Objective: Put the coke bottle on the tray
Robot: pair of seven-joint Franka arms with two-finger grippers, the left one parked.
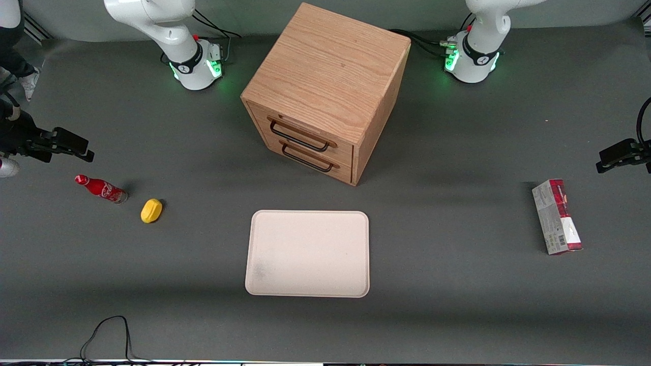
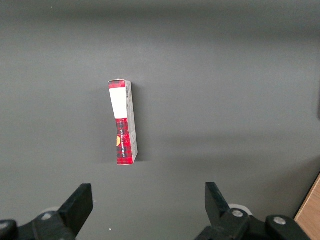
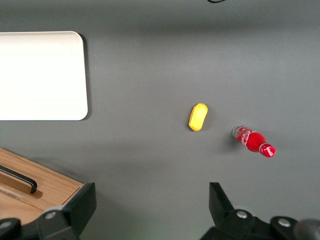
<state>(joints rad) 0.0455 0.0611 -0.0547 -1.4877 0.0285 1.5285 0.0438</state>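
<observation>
while the coke bottle (image 1: 100, 188) stands untouched on the grey table (image 1: 457, 305), well apart from the tray (image 1: 307, 253) toward the working arm's end, the gripper (image 1: 63, 145) hovers above it and a little farther from the front camera, its fingers (image 3: 80, 207) spread wide with nothing between them. the tray lies bare in front of the wooden drawer cabinet (image 1: 325, 91). a yellow lemon-shaped lump (image 1: 151, 210) sits just beside the bottle, between it and the tray. the likely risk is that the slim bottle tips or rolls if a finger clips it on the way down, or that the lump gets nudged. white coca-cola script runs along the bottle; the print on the red-and-grey carton (image 1: 557, 217) is unreadable.
</observation>
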